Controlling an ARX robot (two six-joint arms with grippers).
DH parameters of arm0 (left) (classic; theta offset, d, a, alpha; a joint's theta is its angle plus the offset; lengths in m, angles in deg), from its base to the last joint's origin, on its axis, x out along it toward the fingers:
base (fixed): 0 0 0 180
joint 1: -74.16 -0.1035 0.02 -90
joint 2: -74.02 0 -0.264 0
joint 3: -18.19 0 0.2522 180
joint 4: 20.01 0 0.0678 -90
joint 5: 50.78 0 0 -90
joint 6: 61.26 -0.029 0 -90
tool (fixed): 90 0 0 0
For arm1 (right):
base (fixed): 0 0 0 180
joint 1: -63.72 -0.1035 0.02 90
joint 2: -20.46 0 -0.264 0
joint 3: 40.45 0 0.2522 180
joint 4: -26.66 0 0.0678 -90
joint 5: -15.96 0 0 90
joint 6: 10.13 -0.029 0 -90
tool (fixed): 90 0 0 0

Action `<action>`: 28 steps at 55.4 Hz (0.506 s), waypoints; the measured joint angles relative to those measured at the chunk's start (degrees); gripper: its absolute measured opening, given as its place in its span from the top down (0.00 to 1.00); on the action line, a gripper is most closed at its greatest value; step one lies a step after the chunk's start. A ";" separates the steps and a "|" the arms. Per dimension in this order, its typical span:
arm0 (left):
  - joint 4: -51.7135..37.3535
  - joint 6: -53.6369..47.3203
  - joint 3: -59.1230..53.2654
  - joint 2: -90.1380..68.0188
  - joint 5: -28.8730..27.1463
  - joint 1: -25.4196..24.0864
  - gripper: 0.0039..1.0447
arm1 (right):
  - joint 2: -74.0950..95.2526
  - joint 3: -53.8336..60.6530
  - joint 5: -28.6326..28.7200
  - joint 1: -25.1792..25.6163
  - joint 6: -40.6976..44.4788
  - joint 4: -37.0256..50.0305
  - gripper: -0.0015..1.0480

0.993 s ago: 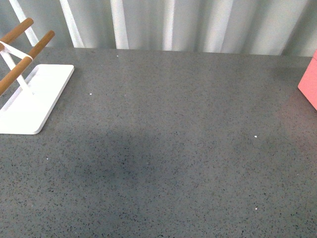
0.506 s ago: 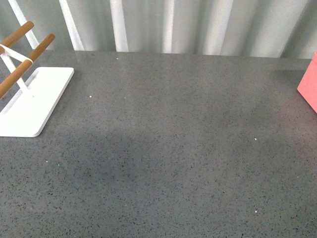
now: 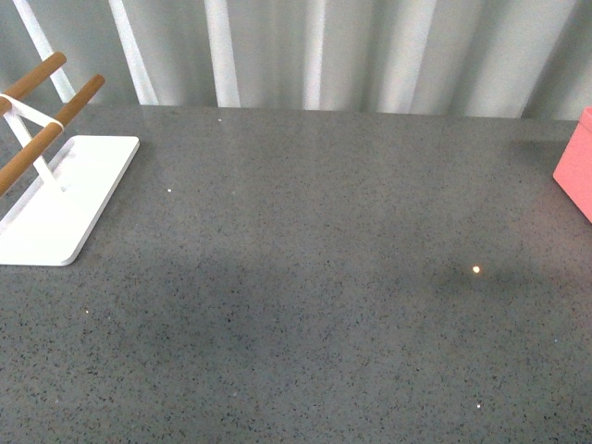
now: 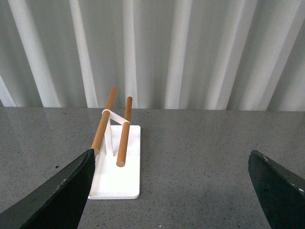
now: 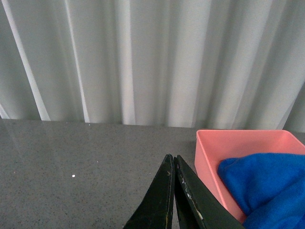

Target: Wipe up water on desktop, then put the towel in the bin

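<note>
Towel (image 5: 267,183) in bin (image 5: 214,157); task looks complete.
Right gripper (image 5: 172,164) clenched empty, left gripper (image 4: 171,191) released; next: retract, tabletop (image 3: 305,240) appears dry.

L hand (image 4: 171,191) fingers (image 4: 52,195) matte black, broad wedges, R hand (image 5: 174,164) fingers slim, black, scuffed w/ white specks

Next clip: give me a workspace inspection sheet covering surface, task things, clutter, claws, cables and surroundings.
Surface: dark grey speckled desktop; no puddle seen, only small glints.
Task things: blue towel lies inside the pink bin, lying below its rim.
Clutter: white tray-base rack with two wooden bars, on the desktop's left side.
Claws: left claw open, empty, facing the rack; right claw shut on nothing, beside the bin.
Cables: nothing seen.
Surroundings: pale pleated curtain behind the desktop.
</note>
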 joint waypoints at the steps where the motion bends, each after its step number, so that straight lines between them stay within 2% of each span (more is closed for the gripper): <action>1: 0.00 0.00 0.00 0.00 0.00 0.00 0.06 | -0.22 0.15 -0.09 0.00 0.00 -0.09 0.97; 28: 0.00 0.00 0.00 0.00 0.00 0.00 0.06 | -11.04 4.81 -0.35 -0.04 -0.42 -6.23 0.97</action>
